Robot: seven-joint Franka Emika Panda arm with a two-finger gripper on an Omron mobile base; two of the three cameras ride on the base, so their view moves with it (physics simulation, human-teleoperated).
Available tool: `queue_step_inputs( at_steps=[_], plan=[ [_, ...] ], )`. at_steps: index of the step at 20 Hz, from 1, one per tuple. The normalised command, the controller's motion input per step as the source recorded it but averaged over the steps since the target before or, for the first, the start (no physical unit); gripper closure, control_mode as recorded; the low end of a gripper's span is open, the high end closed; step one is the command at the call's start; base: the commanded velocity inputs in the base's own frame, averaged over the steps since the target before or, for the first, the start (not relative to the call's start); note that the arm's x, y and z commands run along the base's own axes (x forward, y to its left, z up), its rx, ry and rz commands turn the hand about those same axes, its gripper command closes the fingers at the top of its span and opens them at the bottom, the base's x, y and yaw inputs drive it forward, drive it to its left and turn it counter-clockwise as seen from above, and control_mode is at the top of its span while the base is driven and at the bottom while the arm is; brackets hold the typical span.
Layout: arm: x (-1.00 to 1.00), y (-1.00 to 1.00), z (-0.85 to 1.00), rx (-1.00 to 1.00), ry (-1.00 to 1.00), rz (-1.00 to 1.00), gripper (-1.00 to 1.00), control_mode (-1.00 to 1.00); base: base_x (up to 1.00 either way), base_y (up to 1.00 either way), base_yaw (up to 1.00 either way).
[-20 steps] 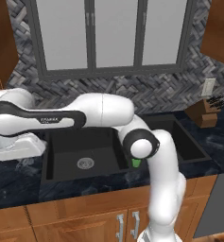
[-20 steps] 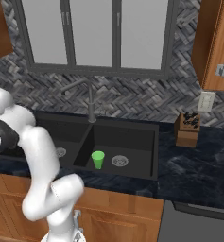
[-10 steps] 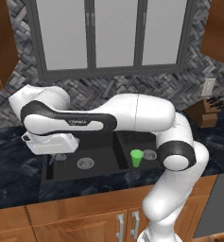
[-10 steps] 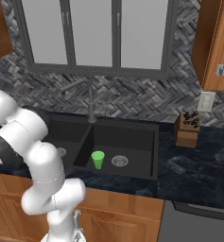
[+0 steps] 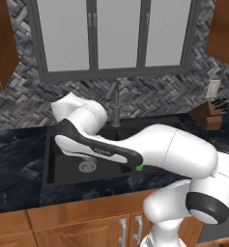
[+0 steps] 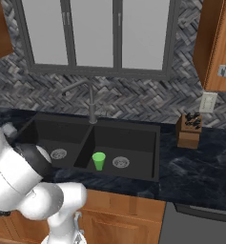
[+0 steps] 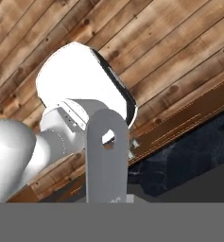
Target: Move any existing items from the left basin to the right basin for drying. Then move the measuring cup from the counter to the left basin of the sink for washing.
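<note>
One green tumbler point(image 6: 98, 160) stands upright in the right basin point(image 6: 133, 143), just beside its steel drain point(image 6: 120, 162) at about nine o'clock from it, near the centre divider. We judge it sits there because the first half of the task is done: the left basin point(image 6: 47, 138) holds nothing but its own drain point(image 6: 58, 153). In the left base view the tumbler shows as a sliver of green point(image 5: 140, 167) at the arm's underside.

Our arm point(image 5: 135, 149) is folded low across the sink, forearm lying over the left basin toward nine o'clock. The jaws are shut, and we cannot see anything held in them. The hand camera looks at the wooden floor and our own arm, with a strip of cabinet front and dark worktop point(image 7: 189, 156).

We cannot pick out the measuring cup with certainty; the worktop point(image 6: 205, 162) at nine o'clock of the sink is bare. The faucet point(image 6: 90, 102) rises at twelve o'clock over the divider, so room lies low and forward.
</note>
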Motion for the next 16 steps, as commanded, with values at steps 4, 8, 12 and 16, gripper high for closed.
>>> queue_step_inputs(
  at_steps=[4,8,12,16],
  plan=[
    [0.47,-0.53,-0.06,0.08,-0.01,0.00,1.00,-1.00,0.00,0.00,0.00],
    [0.60,-0.37,-0.07,0.07,0.00,0.00,1.00,-1.00,0.00,0.00,0.00],
    [0.60,-0.20,-0.17,0.08,0.00,0.00,1.00,-1.00,0.00,0.00,0.00],
    [0.60,-0.05,-0.24,0.06,0.01,0.00,1.00,-1.00,0.00,0.00,0.00]
  ],
)
